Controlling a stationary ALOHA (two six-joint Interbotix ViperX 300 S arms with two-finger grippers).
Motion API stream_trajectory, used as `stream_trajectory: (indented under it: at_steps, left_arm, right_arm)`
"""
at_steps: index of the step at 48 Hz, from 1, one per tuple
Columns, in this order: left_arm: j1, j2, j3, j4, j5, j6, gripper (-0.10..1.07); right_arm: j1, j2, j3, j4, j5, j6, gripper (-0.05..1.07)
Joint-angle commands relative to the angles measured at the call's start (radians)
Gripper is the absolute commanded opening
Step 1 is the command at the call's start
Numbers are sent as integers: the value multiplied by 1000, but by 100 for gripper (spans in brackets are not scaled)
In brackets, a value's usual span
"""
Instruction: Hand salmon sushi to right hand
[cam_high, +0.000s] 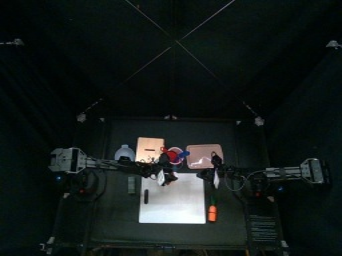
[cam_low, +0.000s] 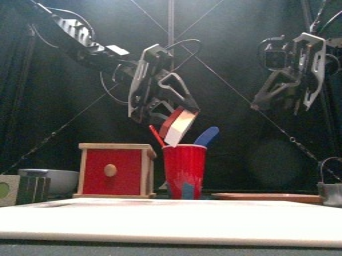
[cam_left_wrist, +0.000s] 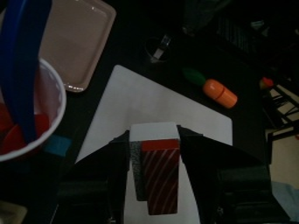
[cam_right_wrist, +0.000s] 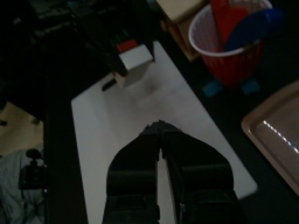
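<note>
Pinkish-orange block on white rice: the salmon sushi (cam_left_wrist: 156, 175) — clamped between the left gripper (cam_left_wrist: 156, 179) jaws, held in the air above the white board (cam_high: 174, 198).
Left gripper position: at the board's 12 o'clock edge.
Right gripper (cam_right_wrist: 160, 131): jaws closed together, empty — over the board.
Red plastic cup (cam_low: 185, 170): behind the sushi.

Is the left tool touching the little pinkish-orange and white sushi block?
Touching. The left wrist view shows the left tool clamping the little pinkish-orange and white sushi block between its jaws, raised above the white board.
</note>
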Motion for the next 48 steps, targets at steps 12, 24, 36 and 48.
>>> stream_trajectory:
  at_steps: [12, 24, 36, 48]
  left_arm:
    - [46, 64, -156, -310, 18, 8, 49]
    - [38, 130, -218, -350, 3, 44, 49]
    - [41, 115, -221, -362, -23, 55, 49]
    - [52, 149, -232, -477, -84, 58, 49]
  right_arm:
    - [138, 106, -69, 129, -190, 2, 15]
    - [147, 212, -106, 186, -210, 2, 62]
    - [143, 245, -120, 221, -267, 2, 105]
    - [133, 281, -126, 272, -333, 0, 103]
